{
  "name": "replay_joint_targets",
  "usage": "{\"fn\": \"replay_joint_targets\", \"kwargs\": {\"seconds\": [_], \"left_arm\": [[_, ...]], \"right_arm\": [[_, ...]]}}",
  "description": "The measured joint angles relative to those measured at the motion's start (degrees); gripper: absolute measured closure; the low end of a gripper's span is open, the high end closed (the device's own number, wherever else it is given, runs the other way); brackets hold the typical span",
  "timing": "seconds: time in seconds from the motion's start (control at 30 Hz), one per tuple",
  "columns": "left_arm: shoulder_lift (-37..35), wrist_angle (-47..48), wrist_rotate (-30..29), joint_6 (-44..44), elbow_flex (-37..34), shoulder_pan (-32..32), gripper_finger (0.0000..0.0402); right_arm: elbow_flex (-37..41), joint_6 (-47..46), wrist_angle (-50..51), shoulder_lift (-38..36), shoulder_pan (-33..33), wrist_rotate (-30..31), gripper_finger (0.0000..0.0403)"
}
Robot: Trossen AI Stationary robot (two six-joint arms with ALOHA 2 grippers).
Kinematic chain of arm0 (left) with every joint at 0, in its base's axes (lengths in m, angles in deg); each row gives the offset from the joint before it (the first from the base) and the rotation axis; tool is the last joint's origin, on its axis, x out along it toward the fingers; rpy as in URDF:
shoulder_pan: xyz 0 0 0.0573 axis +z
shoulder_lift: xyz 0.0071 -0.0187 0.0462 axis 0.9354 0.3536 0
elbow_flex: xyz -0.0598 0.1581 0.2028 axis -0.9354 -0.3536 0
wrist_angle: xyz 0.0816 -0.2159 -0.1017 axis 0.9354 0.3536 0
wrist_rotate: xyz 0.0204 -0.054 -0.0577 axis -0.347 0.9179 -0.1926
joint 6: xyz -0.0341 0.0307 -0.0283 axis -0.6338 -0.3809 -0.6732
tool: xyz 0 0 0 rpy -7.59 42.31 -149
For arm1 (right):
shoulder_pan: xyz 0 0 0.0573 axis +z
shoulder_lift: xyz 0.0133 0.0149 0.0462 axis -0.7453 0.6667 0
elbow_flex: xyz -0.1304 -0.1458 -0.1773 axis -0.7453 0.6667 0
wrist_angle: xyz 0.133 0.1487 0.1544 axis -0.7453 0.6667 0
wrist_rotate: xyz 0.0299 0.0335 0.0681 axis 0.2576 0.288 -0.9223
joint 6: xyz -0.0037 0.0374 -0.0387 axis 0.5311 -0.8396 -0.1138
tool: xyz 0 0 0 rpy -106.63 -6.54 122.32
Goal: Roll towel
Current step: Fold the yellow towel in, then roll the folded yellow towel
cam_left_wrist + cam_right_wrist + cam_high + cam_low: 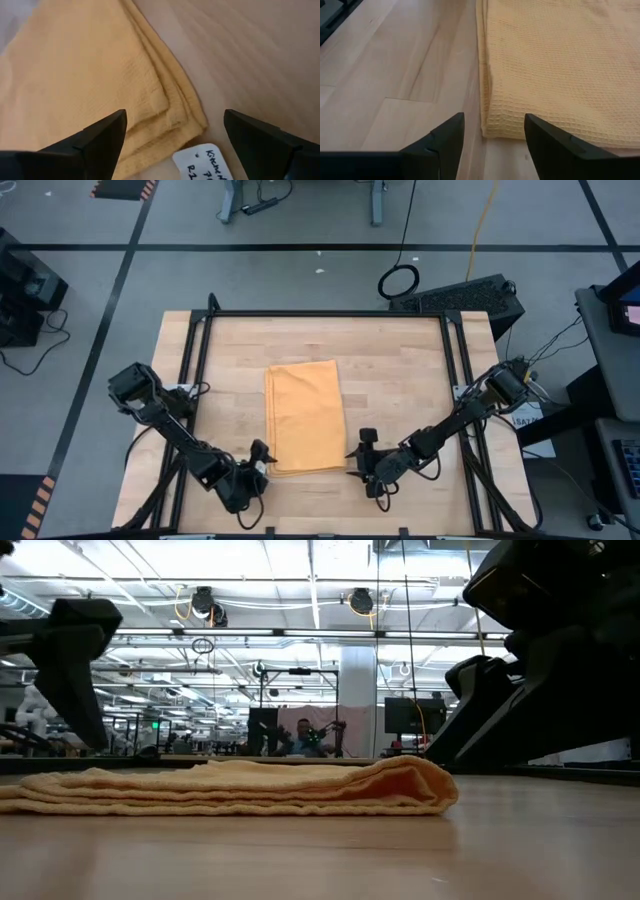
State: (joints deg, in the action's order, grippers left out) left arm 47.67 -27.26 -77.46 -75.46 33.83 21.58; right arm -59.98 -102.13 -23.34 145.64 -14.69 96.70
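Folded towel (pixel 304 418) flat between left gripper (pixel 262 456) and right gripper (pixel 362 448), both open, empty

towel (pixel 303 418) on table (pixel 400 380), between grippers

Tag (pixel 204 166): we see it cut by the frame edge, handwriting only partly legible; towel (pixel 85 80): far edges run out of both wrist views; low view: we cannot tell the dark arm shapes apart.
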Motion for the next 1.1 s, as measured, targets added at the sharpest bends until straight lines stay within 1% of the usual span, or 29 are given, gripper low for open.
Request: {"fn": "replay_joint_targets", "kwargs": {"seconds": [0.13, 0.23, 0.43, 0.57, 0.7, 1.0, 1.1], "left_arm": [[-0.1, -0.4, 2.3, 5.1, 0.0, 1.6, 0.0061], [-0.1, -0.4, 4.6, 7.2, 0.1, 2.8, 0.0069], [-0.2, -0.5, 8.6, 9.9, 0.1, 4.5, 0.0116], [-0.2, -0.5, 9.4, 10.0, 0.1, 5.9, 0.0135], [-0.2, -0.4, 9.9, 10.0, 0.1, 7.0, 0.0139], [-0.2, -0.3, 16.0, 10.1, 0.1, 10.2, 0.0140], [-0.2, -0.3, 18.2, 10.5, 0.1, 11.2, 0.0156]], "right_arm": [[0.0, 0.0, 0.0, 0.0, 0.0, -0.1, 0.0204], [0.0, 0.0, 0.0, 0.0, 0.0, -0.1, 0.0204], [0.0, 0.0, 0.1, 0.0, 0.0, -0.1, 0.0204], [0.0, 0.0, 0.1, 0.0, -0.1, 0.1, 0.0204], [0.0, -0.2, 0.1, 0.0, -0.2, 0.1, 0.0204], [0.0, -0.5, 0.1, -1.6, -0.2, 0.1, 0.0204], [0.0, -0.7, 0.1, -2.8, -0.2, 0.1, 0.0204]]}}
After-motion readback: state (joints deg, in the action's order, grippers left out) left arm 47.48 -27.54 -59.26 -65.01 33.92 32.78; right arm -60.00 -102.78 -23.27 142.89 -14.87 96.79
